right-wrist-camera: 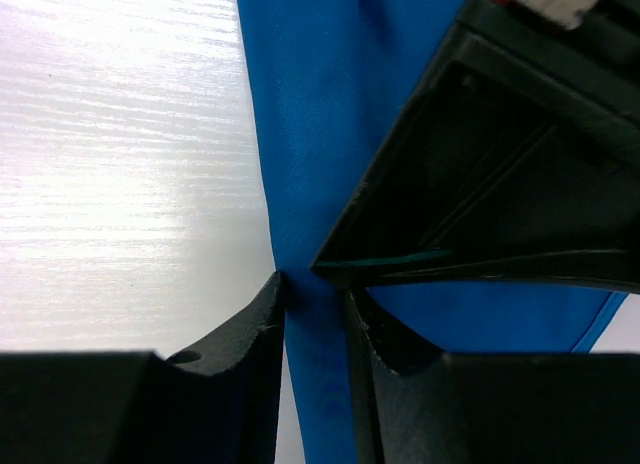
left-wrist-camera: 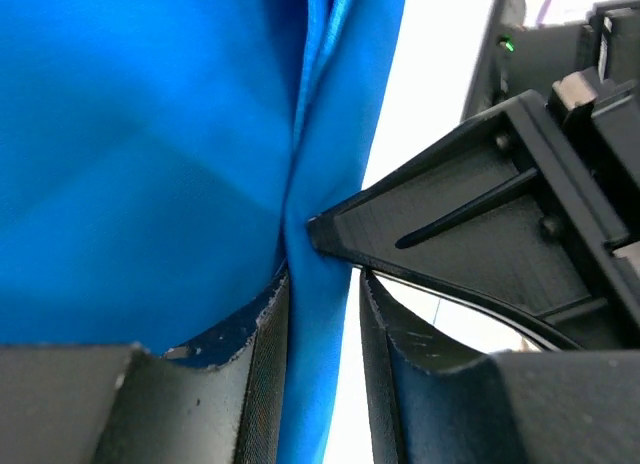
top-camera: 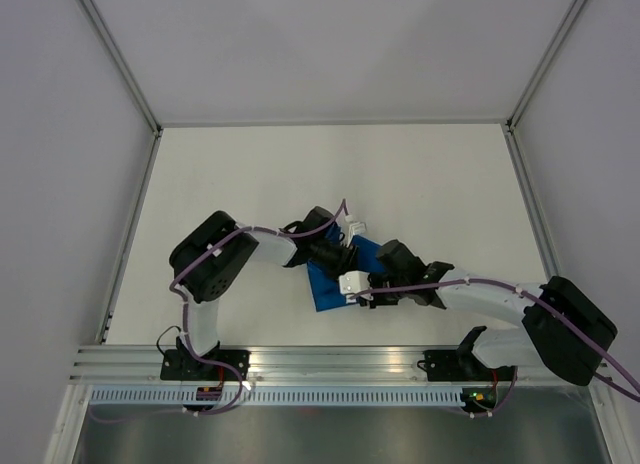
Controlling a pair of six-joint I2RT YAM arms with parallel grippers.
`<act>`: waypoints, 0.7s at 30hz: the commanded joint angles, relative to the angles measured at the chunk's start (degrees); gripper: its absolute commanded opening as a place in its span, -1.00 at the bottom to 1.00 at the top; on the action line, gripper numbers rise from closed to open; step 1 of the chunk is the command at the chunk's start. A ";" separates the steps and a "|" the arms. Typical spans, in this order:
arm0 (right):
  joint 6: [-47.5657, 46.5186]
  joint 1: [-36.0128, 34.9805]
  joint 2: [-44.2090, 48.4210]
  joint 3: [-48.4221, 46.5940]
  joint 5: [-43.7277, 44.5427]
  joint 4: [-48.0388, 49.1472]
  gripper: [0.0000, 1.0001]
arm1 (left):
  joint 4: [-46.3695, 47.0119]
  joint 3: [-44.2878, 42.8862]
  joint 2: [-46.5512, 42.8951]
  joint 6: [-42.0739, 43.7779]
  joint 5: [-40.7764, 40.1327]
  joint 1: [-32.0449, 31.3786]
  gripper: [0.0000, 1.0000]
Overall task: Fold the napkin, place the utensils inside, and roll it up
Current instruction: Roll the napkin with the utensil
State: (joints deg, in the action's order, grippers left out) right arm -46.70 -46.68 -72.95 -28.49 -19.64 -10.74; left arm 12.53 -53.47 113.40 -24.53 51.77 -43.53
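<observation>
Right gripper [right-wrist-camera: 315, 289] fingers pinch napkin [right-wrist-camera: 320, 104] fold. Left gripper [left-wrist-camera: 325, 284] fingers straddle napkin too, sliver of table [left-wrist-camera: 430, 84] beside one finger; grip unclear. Top view: napkin mid-table, largely hidden under both grippers.

A white table [top-camera: 420, 184] with a faint wood grain fills the middle of the overhead view. It is enclosed by plain pale grey walls: a back wall [top-camera: 340, 44] at 12 o'clock, a left wall [top-camera: 55, 184] at 9 o'clock and a right wall [top-camera: 595, 154] at 3 o'clock, joined at the corners by thin metal strips [top-camera: 118, 59]. A ribbed metal rail [top-camera: 340, 359] runs along the table's edge at 6 o'clock, and soft, even light leaves a bright sheen on the tabletop.
</observation>
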 commanded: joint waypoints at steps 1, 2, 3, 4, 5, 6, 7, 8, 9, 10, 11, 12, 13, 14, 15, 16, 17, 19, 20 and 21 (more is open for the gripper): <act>0.99 -0.70 -3.60 0.55 -0.84 -6.30 -0.99 | -4.36 -0.40 -6.34 4.41 -8.08 1.86 -0.22; 0.99 -0.61 -4.04 0.19 -1.45 -6.74 -0.99 | -4.80 -0.40 -7.31 4.67 -9.22 2.48 -0.22; 0.99 -0.35 -4.65 -0.59 -1.89 -7.27 -0.99 | -5.84 -0.40 -8.19 5.19 -9.93 2.74 -0.22; 0.91 -0.17 -5.01 -0.95 -2.24 -8.14 -0.99 | -6.38 -0.14 -10.37 5.46 -11.06 2.92 -0.22; 0.82 0.00 -5.36 -1.30 -3.20 -8.68 -0.99 | -6.47 0.21 -11.53 5.64 -12.90 3.44 -0.22; 0.73 0.44 -5.89 -2.00 -3.47 -9.03 -0.99 | -6.21 0.82 -12.93 5.55 -13.62 3.71 -0.22; 0.64 0.62 -6.24 -2.27 -3.74 -9.73 -0.99 | -5.86 1.87 -15.21 5.38 -15.97 4.15 -0.22; 0.56 0.79 -6.59 -2.53 -4.26 -10.08 -0.99 | -5.42 2.58 -16.62 4.94 -16.69 5.46 -0.22; 0.29 1.14 -7.20 -3.23 -4.79 -10.44 -0.99 | -4.28 3.63 -17.94 3.46 -16.96 6.34 -0.23; 0.03 1.50 -7.73 -3.85 -5.23 -11.57 -0.99 | -1.31 5.90 -19.26 2.14 -17.83 7.48 -0.24; -0.32 1.76 -8.26 -4.46 -5.76 -12.28 -0.99 | 0.63 7.32 -22.23 0.73 -17.49 10.28 -0.24; -0.59 2.72 -9.57 -6.30 -7.15 -13.07 -0.99 | 2.82 8.72 -23.65 -2.50 -17.40 12.05 -0.25; -1.54 3.25 -10.36 -7.36 -8.04 -15.34 -0.99 | 4.76 11.17 -25.06 -4.01 -16.01 13.80 -0.29; -2.16 3.95 -11.24 -8.67 -9.09 -16.67 -0.99 | 7.65 12.07 -27.34 -5.16 -16.00 17.04 -0.32; -2.78 5.70 -13.34 -11.47 -11.02 -18.16 -0.99 | 7.94 12.60 -28.84 -6.13 -16.00 18.46 -0.34; -4.26 6.59 -14.58 -13.07 -12.25 -21.31 -0.99 | 8.47 13.47 -30.33 -5.88 -16.78 20.13 -0.39; -4.98 7.64 -17.29 -14.82 -13.31 -22.90 -0.99 | 6.30 13.57 -33.83 -2.92 -18.79 20.24 -0.42; -7.43 10.63 -20.38 -20.01 -16.47 -28.09 -0.99 | 4.70 14.62 -37.54 -0.35 -25.01 19.98 -0.52; -8.14 11.51 -23.61 -21.85 -17.18 -29.76 -0.99 | 5.56 15.84 -39.90 1.23 -26.88 19.89 -0.53; -8.58 12.91 -25.21 -25.00 -17.97 -31.17 -0.99 | 6.53 18.99 -44.10 1.68 -28.72 19.80 -0.53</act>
State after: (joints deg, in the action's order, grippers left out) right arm -50.98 -36.58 -92.84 -49.45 -34.81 -31.97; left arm 15.62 -38.11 77.30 -25.56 29.74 -22.72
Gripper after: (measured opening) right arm 0.292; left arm 0.240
